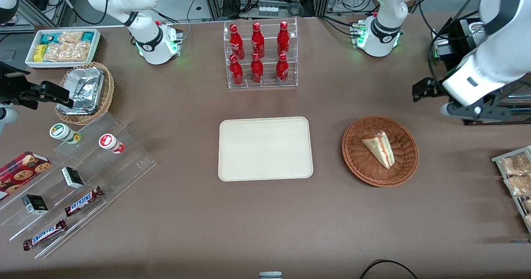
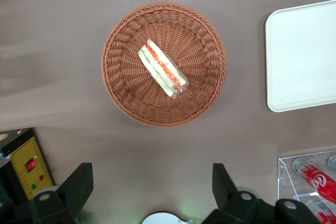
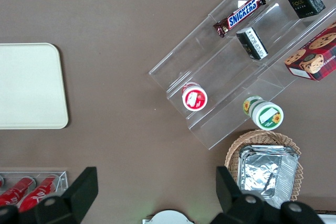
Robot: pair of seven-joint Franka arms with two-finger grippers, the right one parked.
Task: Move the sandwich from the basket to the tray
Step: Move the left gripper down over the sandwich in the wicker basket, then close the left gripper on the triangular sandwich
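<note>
One sandwich [image 1: 379, 147] lies in one brown basket [image 1: 361, 163]. There is one tray [image 1: 265, 148]. One clear rack [image 1: 226, 55] holds six red bottles [image 1: 257, 36], three to a row. One stepped shelf [image 1: 124, 167] carries two Snickers bars [image 1: 84, 200], two dark boxes [image 1: 72, 177] and two cups [image 1: 111, 143]. There is also one cookie box [image 1: 23, 169], one foil-lined basket [image 1: 108, 92] and one white bin [image 1: 97, 47] of snacks. One gripper [image 2: 151, 187] hangs above the bench [image 1: 186, 229] near the brown basket, its two fingers [image 2: 79, 182] spread apart.
</note>
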